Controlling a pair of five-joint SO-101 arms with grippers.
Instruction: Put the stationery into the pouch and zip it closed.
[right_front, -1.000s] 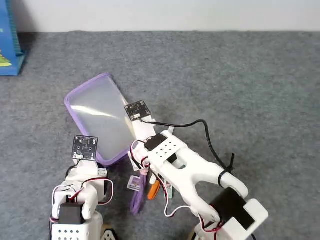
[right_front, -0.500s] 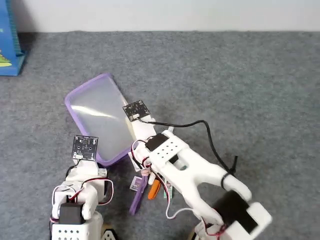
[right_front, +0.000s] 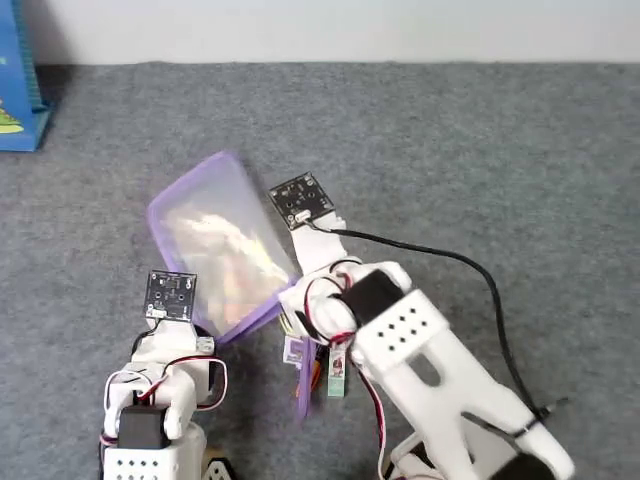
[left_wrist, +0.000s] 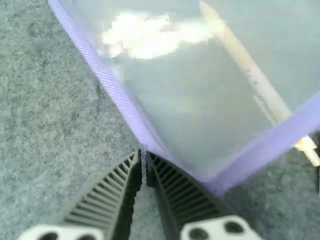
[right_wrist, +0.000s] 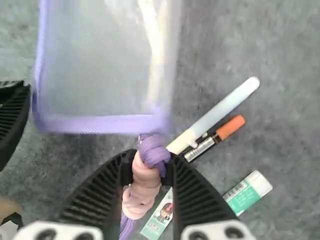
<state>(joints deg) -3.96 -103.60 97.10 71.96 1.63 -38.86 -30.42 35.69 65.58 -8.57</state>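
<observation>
I see white printed shells on the left arm and the right arm, with black servos and red-and-white wiring. A black cable runs to the right camera board. The left gripper and right gripper have black ribbed fingers.

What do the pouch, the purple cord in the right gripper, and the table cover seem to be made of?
The pouch looks like soft clear plastic with a glossy finish: it glares, and a pale stick shows through it. Its purple edging looks woven. The purple cord is probably braided textile, matte and looped. The table cover looks like grey felt or short-pile carpet, fuzzy and matte.
</observation>
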